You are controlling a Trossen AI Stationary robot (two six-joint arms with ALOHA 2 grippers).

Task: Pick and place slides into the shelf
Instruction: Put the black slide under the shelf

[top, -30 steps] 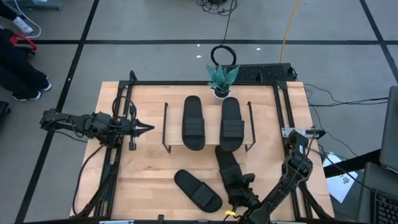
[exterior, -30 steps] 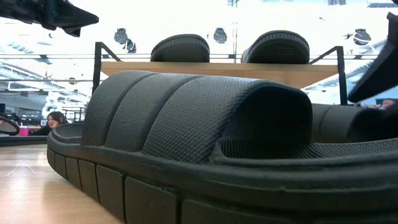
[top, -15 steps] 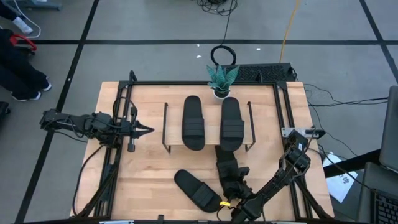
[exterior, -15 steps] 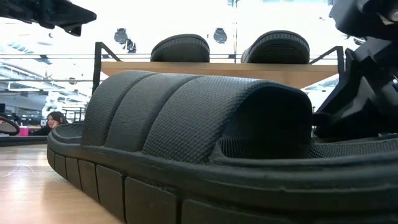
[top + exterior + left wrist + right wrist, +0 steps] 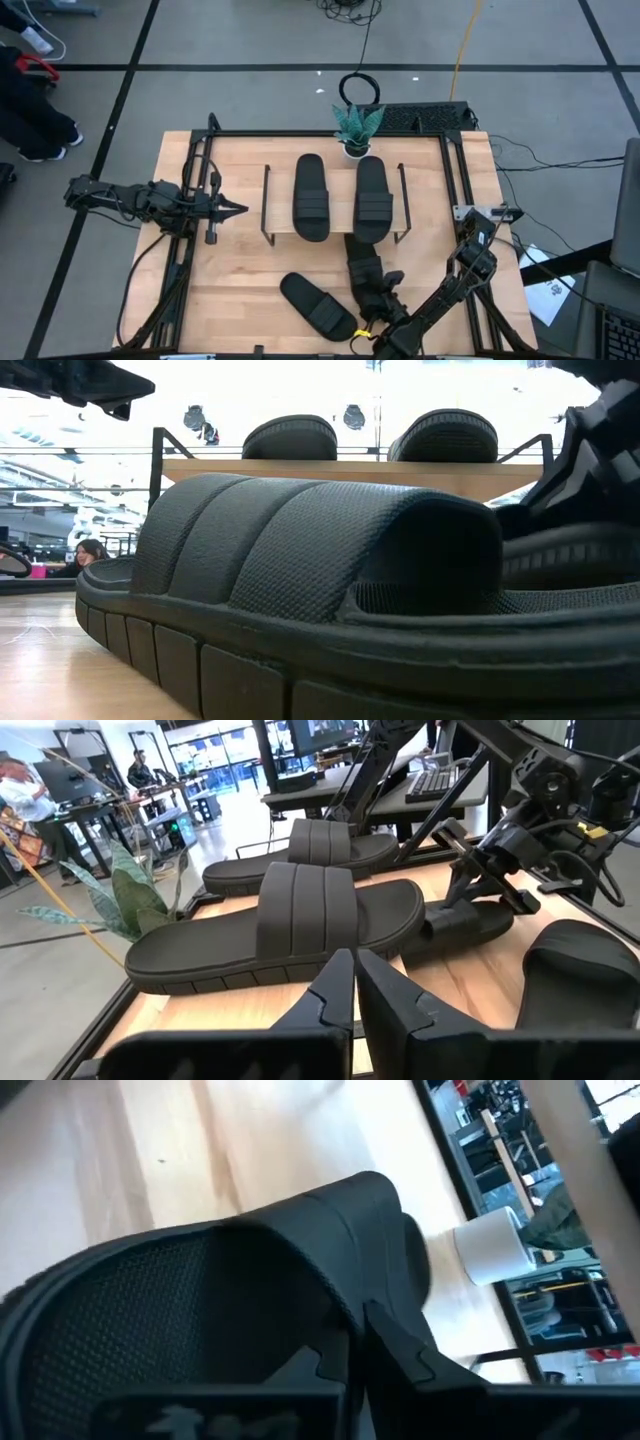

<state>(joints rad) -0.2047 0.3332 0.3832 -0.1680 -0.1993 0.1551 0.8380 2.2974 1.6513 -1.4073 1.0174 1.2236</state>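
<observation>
Two black slides (image 5: 310, 197) (image 5: 373, 197) lie soles down on the shelf (image 5: 340, 215) in the middle of the table. A third slide (image 5: 317, 305) lies flat on the table near the front edge and fills the low view (image 5: 300, 580). The fourth slide (image 5: 366, 268) lies just right of it, its far end at the shelf. My right gripper (image 5: 384, 300) is shut on this fourth slide. My left gripper (image 5: 238, 209) hovers shut and empty left of the shelf. My right gripper holds the fourth slide at its near-right side, where the ribbed strap's edge (image 5: 345, 1295) meets the sole. The fingers slant down from the table's near right. The gripper's own body hides the exact spot. The slide's far end (image 5: 385, 1190) rests on the table.
A small potted plant (image 5: 356, 128) in a white pot (image 5: 490, 1250) stands behind the shelf. Black frame rails (image 5: 455, 180) run along the table's sides. A person's legs (image 5: 30, 115) show on the floor at the far left. Bare wood lies left of the shelf.
My right gripper has moved toward the table's left, onto the fourth slide, and has shut on it. My left gripper has kept still.
</observation>
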